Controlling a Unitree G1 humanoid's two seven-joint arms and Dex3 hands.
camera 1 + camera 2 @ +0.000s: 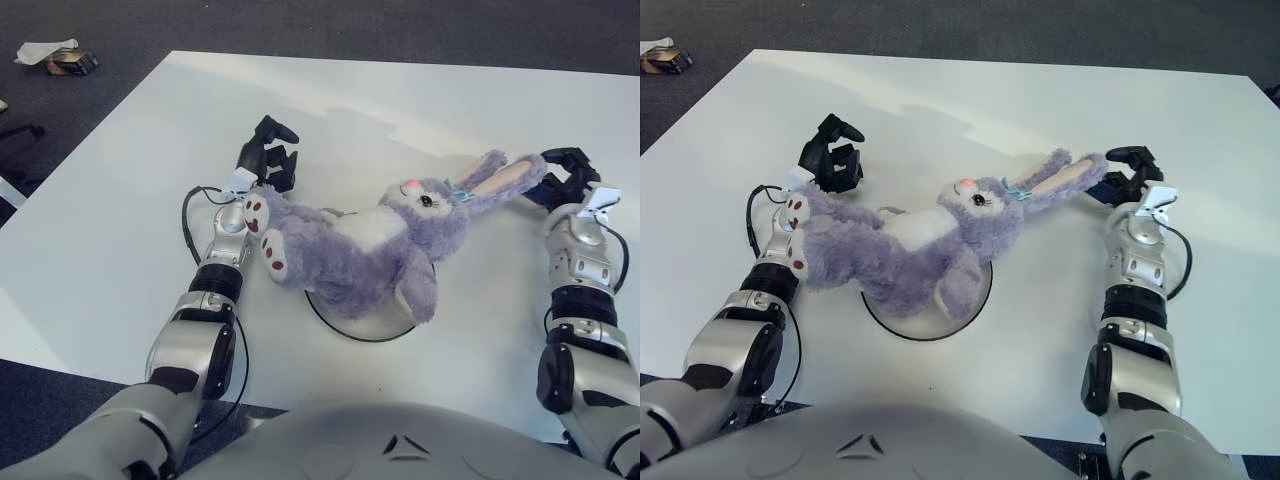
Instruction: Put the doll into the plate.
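Observation:
The doll, a purple plush rabbit (pixel 365 240) with pink-lined ears, lies on its back across the white, dark-rimmed plate (pixel 345 330) in the middle of the white table. Its body covers most of the plate, while its feet stick out to the left and its ears to the right. My left hand (pixel 268 155) is just behind the rabbit's feet, fingers relaxed and holding nothing. My right hand (pixel 565 175) is beside the tip of the ears, fingers loosely curved and not closed on them.
The white table (pixel 400 100) stretches beyond the doll to its far edge. Dark carpet lies around it, with a small box and crumpled paper (pixel 60 58) on the floor at the far left. A black cable (pixel 188 215) loops beside my left wrist.

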